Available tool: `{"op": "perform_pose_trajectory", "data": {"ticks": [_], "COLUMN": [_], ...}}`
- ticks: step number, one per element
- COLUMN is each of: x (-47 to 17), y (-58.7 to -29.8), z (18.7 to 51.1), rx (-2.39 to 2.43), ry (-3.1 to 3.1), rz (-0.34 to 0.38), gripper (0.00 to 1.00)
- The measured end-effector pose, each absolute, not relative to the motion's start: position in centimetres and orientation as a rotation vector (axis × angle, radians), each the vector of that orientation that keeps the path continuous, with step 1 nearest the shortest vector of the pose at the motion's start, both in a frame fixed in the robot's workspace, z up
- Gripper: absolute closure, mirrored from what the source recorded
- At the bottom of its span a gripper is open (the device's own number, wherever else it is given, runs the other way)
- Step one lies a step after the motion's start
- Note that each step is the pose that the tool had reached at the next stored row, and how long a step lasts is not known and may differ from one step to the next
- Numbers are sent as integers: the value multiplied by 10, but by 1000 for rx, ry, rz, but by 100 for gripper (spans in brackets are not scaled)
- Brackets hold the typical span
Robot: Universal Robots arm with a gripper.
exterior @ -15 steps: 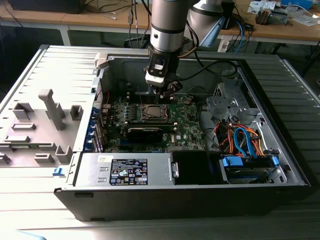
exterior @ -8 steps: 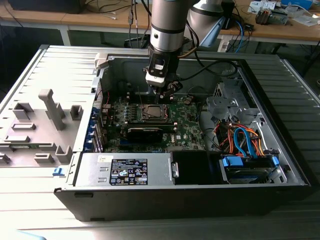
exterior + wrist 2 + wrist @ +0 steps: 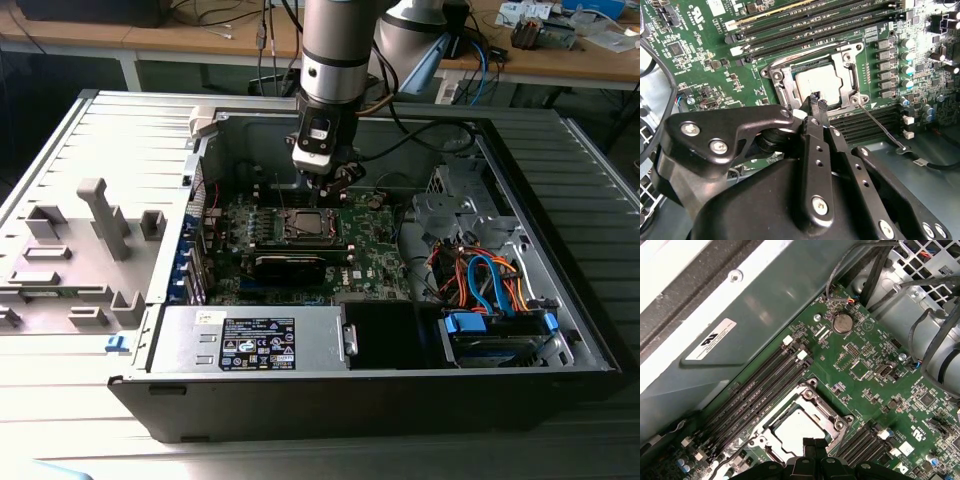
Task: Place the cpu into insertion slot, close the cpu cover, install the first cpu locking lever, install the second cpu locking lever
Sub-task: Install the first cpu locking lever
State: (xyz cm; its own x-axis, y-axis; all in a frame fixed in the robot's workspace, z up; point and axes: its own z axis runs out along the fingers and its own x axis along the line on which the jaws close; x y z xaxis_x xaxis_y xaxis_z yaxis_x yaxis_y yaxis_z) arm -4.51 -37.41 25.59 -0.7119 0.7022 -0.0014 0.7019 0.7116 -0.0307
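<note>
Exterior view: arm reaches down into the open case (image 3: 560,200). Hand (image 3: 335,185) low over the board (image 3: 375,250), slot (image 3: 308,226) just below its tips.

Second wrist view: hand (image 3: 817,101) clenched, fingers drawn together, nothing seen between them. Cpu (image 3: 818,84) sits in the slot just beyond the tips. Cover (image 3: 781,85) lies flat round it. One lever (image 3: 880,128), a thin rod, angles out from a slot corner beside the hand; looks unlatched.

First wrist view: cpu (image 3: 796,427) and cover (image 3: 832,417) just past the hand (image 3: 813,444).

Reading: placing done, cover down. Lever work left, one at least.
</note>
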Motion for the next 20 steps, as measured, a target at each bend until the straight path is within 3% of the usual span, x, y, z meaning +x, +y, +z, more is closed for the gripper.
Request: {"op": "perform_pose_trajectory", "data": {"ticks": [20], "x": [-45], "y": [-374], "z": [256], "rx": [-1131], "ry": [-2920], "rz": [46], "gripper": [89]}}
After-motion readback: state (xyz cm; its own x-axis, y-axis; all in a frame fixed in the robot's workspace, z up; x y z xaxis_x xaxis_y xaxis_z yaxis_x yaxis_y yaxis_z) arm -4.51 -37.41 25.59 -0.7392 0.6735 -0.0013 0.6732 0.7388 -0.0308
